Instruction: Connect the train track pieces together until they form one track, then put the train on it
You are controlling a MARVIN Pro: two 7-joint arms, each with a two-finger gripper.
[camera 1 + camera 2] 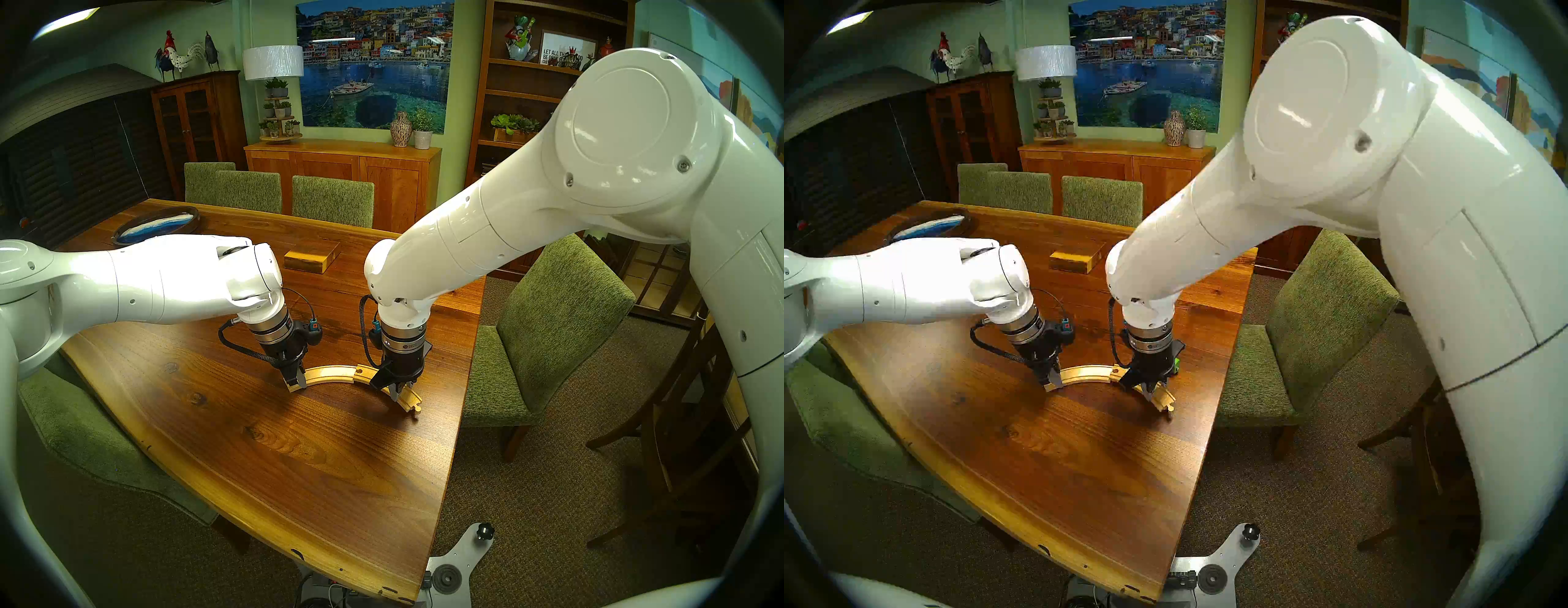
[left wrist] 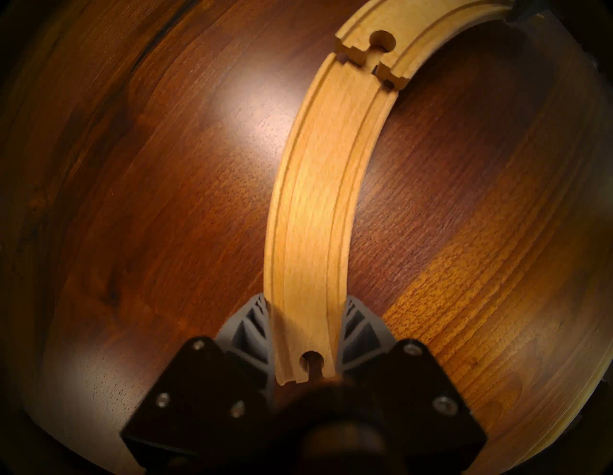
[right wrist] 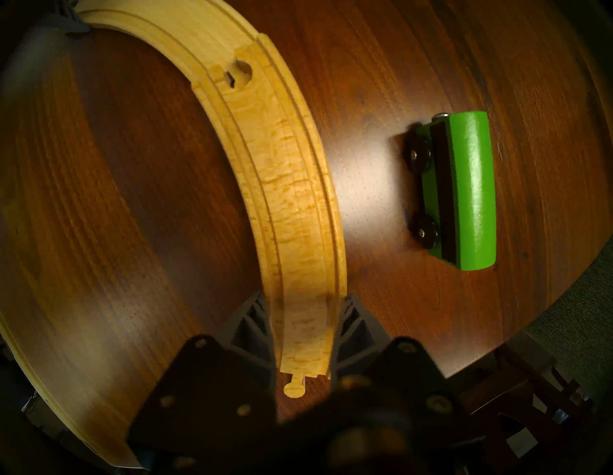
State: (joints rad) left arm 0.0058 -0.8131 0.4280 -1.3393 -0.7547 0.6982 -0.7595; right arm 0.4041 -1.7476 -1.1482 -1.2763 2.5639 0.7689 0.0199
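Two curved train track pieces [image 1: 339, 375] are held a little above the surface [image 1: 271, 446], ends meeting, the joint apparently not fully seated. The left tool [image 2: 306, 335] clamps one piece's socket end; the right tool [image 3: 303, 335] clamps the other's peg end. One green train [image 3: 464, 192] lies tipped beside them. Rigid, light wood, probably best gripped across the side edges.

Both our arms reach down over the table, grippers pointing straight down.
Our left gripper [image 1: 297, 379] is clamped on the socket end of one track piece [image 2: 318, 212]; our right gripper [image 1: 399, 388] is closed across the other track piece [image 3: 292, 185] near its peg end.
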